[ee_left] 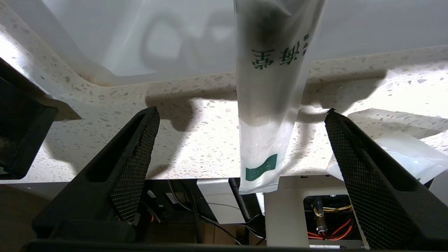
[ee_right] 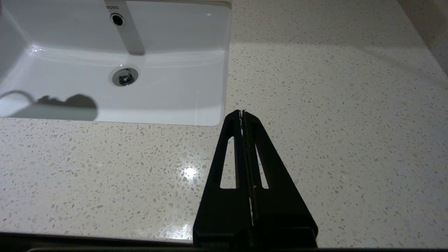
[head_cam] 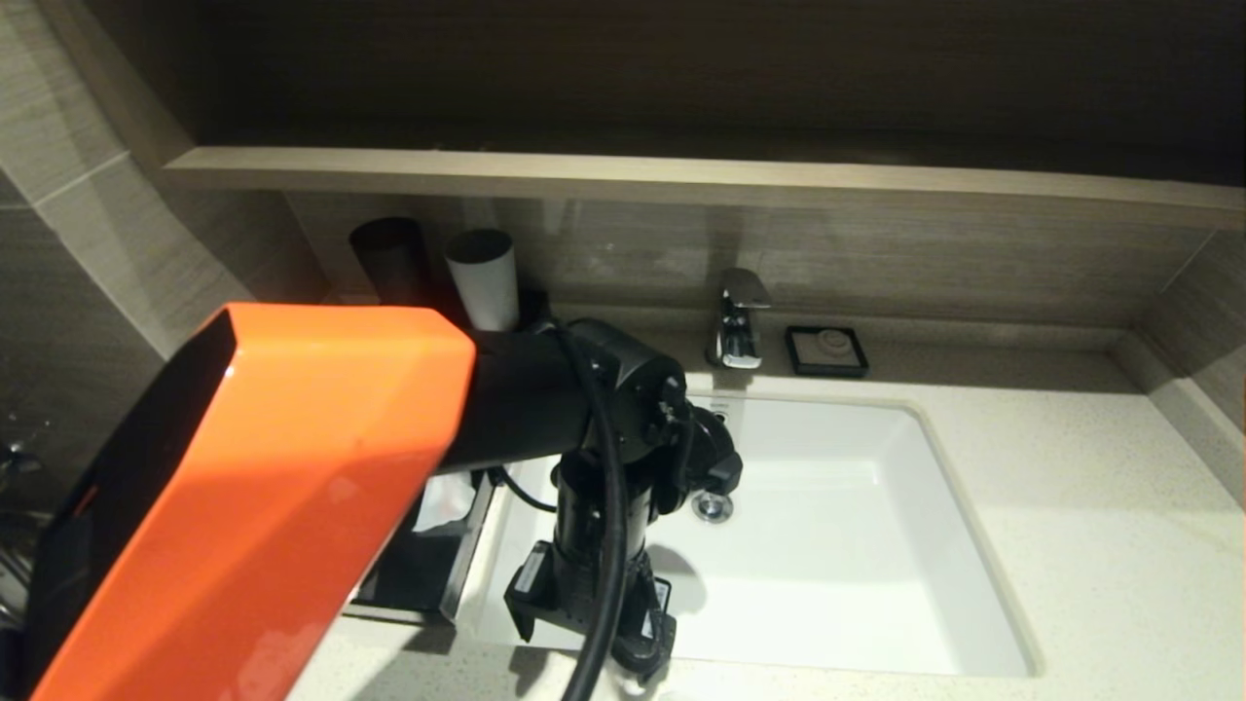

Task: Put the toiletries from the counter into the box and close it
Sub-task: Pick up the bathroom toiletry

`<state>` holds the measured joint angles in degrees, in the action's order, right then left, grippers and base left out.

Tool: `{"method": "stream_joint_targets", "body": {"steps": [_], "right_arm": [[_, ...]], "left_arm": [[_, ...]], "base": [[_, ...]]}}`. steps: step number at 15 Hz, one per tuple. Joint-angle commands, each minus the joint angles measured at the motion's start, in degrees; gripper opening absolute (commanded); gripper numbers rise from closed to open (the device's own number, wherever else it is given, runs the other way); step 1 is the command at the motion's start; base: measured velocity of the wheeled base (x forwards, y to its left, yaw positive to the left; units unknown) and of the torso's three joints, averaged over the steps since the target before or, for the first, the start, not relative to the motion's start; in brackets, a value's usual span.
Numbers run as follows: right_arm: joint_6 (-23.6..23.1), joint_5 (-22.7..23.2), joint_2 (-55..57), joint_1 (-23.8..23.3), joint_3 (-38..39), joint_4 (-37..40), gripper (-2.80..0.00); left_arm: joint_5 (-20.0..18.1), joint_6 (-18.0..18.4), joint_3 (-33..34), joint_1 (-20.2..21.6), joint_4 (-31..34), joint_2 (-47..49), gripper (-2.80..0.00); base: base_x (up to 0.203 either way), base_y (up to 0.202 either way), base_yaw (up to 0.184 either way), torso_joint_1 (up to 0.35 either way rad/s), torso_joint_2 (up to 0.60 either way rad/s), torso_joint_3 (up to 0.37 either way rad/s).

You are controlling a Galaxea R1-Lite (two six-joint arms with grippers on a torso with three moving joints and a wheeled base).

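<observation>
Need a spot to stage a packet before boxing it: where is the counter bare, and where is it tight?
Bare: the wide counter stretch right of the basin, under the shut right hand, running back to the soap dish. Tight: the strip in front of the basin, toward its left end, where the open left hand straddles one packet, another packet beside it, near the box.
</observation>
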<state>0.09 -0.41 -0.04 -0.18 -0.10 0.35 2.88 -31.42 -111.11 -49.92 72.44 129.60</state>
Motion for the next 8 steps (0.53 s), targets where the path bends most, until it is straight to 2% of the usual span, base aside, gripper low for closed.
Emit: {"method": "stream_joint_targets", "body": {"steps": [1,8], "right_arm": [[-0.1,0.0,0.0,0.0,0.0,0.0,-2.80],[0.0,0.0,0.0,0.0,0.0,0.0,-2.80]], "left_arm": [[0.0,-0.2,0.0,0.1,0.4,0.3,0.00],[-0.2,-0.2,0.0,0.2,0.3,0.7,0.00]], "base": [[0.000,0.000,0.000,0.000,0.00,0.000],[0.000,0.000,0.000,0.000,0.00,0.000]]}}
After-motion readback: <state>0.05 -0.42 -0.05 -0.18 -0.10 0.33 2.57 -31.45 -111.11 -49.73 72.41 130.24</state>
